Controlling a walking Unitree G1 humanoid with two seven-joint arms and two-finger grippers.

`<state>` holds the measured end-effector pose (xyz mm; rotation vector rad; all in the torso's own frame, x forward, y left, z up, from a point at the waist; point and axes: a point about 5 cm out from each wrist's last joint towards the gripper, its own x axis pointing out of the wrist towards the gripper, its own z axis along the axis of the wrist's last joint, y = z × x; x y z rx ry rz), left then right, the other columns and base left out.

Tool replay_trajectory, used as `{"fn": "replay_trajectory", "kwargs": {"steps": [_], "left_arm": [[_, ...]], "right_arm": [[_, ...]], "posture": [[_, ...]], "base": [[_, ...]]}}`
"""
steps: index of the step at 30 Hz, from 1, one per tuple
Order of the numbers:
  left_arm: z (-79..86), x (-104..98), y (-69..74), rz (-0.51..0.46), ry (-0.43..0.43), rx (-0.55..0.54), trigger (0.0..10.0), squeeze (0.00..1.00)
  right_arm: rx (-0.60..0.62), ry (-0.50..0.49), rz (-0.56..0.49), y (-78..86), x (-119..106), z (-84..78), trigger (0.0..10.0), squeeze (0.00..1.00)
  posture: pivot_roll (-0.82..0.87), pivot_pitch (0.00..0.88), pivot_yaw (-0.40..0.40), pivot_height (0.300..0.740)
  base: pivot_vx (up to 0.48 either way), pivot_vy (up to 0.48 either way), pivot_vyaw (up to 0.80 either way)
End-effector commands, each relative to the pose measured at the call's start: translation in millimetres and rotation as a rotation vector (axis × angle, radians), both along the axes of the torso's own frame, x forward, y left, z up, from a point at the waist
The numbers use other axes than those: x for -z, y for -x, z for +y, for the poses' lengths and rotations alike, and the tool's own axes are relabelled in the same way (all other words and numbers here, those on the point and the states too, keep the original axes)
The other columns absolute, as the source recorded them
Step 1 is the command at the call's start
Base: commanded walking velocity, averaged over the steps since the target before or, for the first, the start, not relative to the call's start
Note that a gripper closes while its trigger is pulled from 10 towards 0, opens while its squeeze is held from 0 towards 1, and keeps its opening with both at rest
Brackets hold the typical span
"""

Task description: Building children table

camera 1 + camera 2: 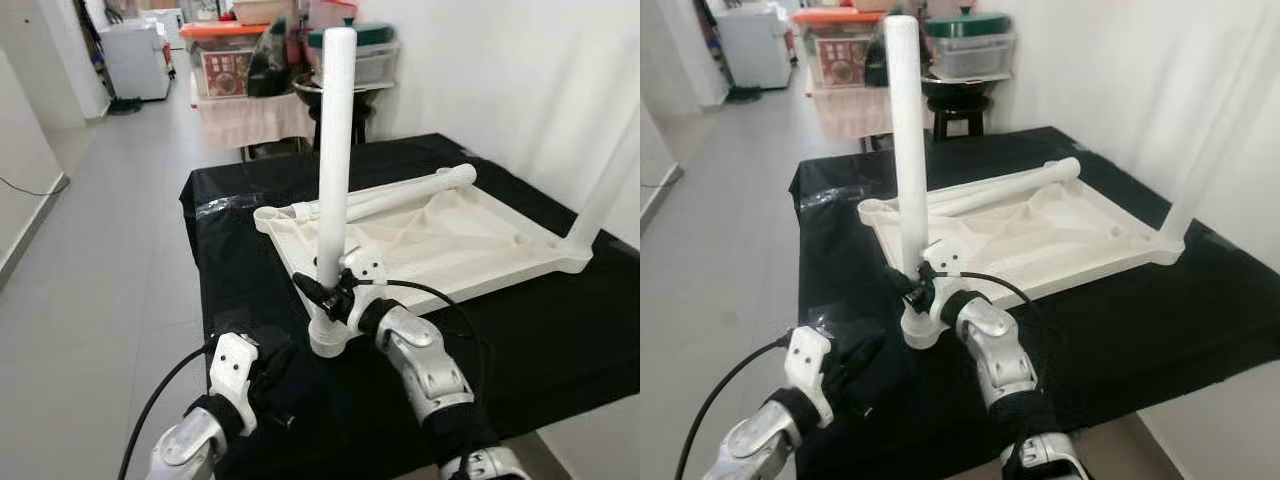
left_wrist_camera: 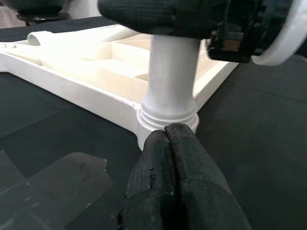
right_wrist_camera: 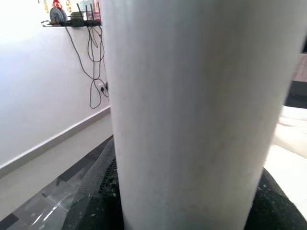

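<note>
Kids' table top (image 1: 470, 250) flipped underside-up on black tabletop (image 1: 560, 340), so leg sockets face up. Right claw (image 1: 325, 292) clamped on upright leg (image 1: 335, 150) just above near-corner socket, likely seating it. Left claw (image 2: 172, 177) pinched shut, empty, tips just short of socket base. 2nd leg (image 1: 400, 195) lying loose on panel.

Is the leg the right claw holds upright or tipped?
Upright: the white leg rises vertically from the tabletop's near corner socket, right claw gripping it low.
</note>
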<state>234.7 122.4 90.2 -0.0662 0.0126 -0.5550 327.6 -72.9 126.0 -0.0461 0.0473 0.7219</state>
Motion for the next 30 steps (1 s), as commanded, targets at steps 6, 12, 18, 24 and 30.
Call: {"fn": "replay_trajectory", "kwargs": {"steps": [6, 12, 18, 24, 30], "left_arm": [[0.0, 1.1, -0.7, 0.006, 0.001, -0.014, 10.0, 0.0], [-1.5, 2.3, -2.8, 0.009, -0.001, -0.008, 10.0, 0.0], [-2.3, 3.1, -3.6, 0.01, -0.003, -0.01, 10.0, 0.0], [-3.1, 4.1, -3.5, 0.011, -0.007, -0.01, 10.0, 0.0], [-4.1, 5.0, -1.6, 0.013, -0.009, -0.009, 10.0, 0.0]], "right_arm": [[-0.052, 0.001, 0.165, 9.6, 16.2, -7.5, 10.0, 1.0], [-0.427, -0.014, 0.022, -13.4, -31.6, -17.0, 10.0, 1.0], [-0.631, 0.025, 0.019, -19.5, -56.3, -18.2, 10.0, 0.0], [-0.769, -0.054, 0.088, -28.8, -68.7, -19.5, 9.9, 0.0], [-0.834, -0.072, 0.151, -29.3, -60.2, -21.2, 0.0, 0.0]], "posture": [[-0.06, 0.0, -0.015, 0.74], [-0.04, 0.0, -0.017, 0.74], [-0.03, 0.0, -0.027, 0.74], [-0.01, 0.0, -0.037, 0.74], [0.01, 0.0, -0.041, 0.74]], "base": [[0.0, 0.0, 0.0], [0.0, 0.0, 0.0], [0.0, 0.0, 0.0], [0.0, 0.0, 0.0], [0.0, 0.0, 0.0]]}}
